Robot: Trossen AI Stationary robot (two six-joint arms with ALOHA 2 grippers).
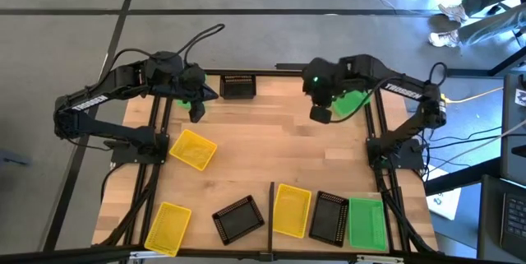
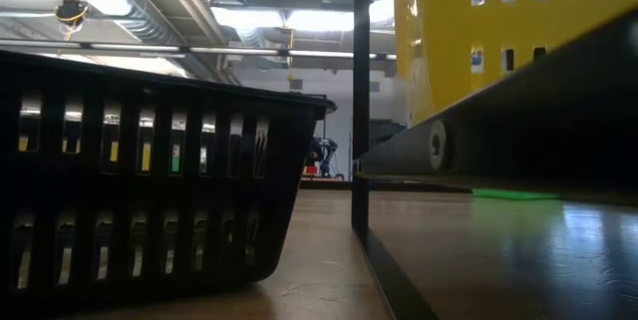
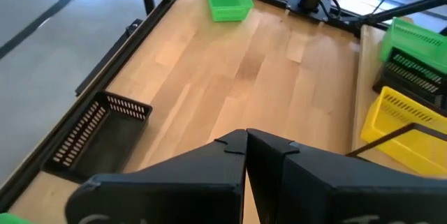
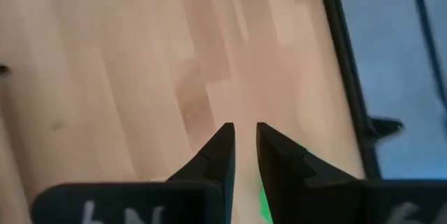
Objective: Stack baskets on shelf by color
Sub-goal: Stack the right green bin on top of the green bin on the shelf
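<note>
A: The right gripper [image 1: 322, 113] is hovering at the far right of the worktop [image 1: 263, 153], beside a green basket [image 1: 355, 101]; its fingers [image 4: 218, 151] are standing a narrow slit apart, pinching nothing I can see.

B: And the left gripper [image 1: 197, 113]?

A: Pressed together, hanging far left. The risk, I think: that narrow gap is riding onto the lattice wall instead of straddling it, shoving the basket off.

B: Anything in the baskets?

A: All look empty. On the shelf [image 1: 403, 223], near right, a yellow basket [image 1: 291, 210], a black basket [image 1: 330, 216] and a second green basket [image 1: 366, 222] are sitting side by side, unstacked.
</note>
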